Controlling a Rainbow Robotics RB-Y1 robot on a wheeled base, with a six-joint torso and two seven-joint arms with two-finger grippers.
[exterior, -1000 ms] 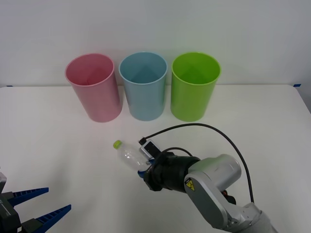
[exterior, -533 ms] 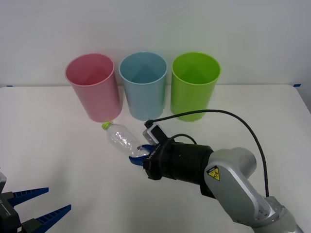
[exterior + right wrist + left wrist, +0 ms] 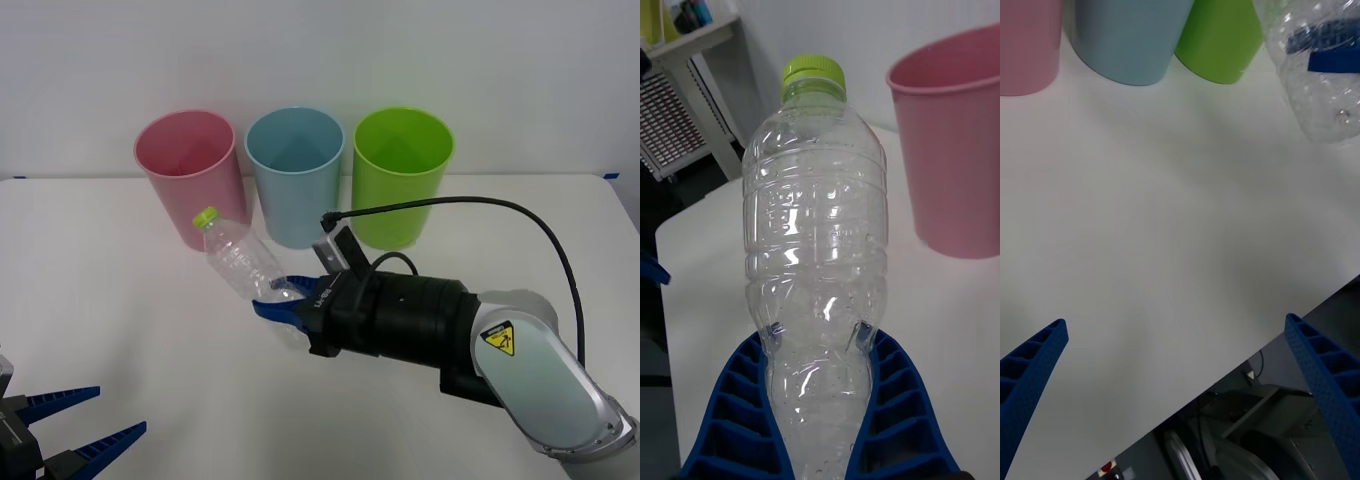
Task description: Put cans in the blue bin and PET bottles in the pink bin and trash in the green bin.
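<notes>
A clear crinkled PET bottle [image 3: 240, 262] with a yellow-green cap is held above the table, tilted with its cap toward the pink bin [image 3: 192, 178]. My right gripper [image 3: 281, 301] is shut on the bottle's lower end; the right wrist view shows the bottle [image 3: 816, 247] between the blue fingers [image 3: 737, 409], with the pink bin [image 3: 955, 157] beyond it. The blue bin [image 3: 295, 175] stands in the middle and the green bin [image 3: 401, 176] on the right. My left gripper [image 3: 85, 423] rests open at the near left corner, and its wrist view catches the bottle [image 3: 1319, 71].
The three bins stand in a row at the back of the white table [image 3: 120, 320], close to the wall. The table's near edge [image 3: 1247, 352] lies beneath the left fingers.
The right gripper has lifted the bottle off the table and carried it back and left, so its cap now overlaps the pink bin's front. The left arm has not moved.
</notes>
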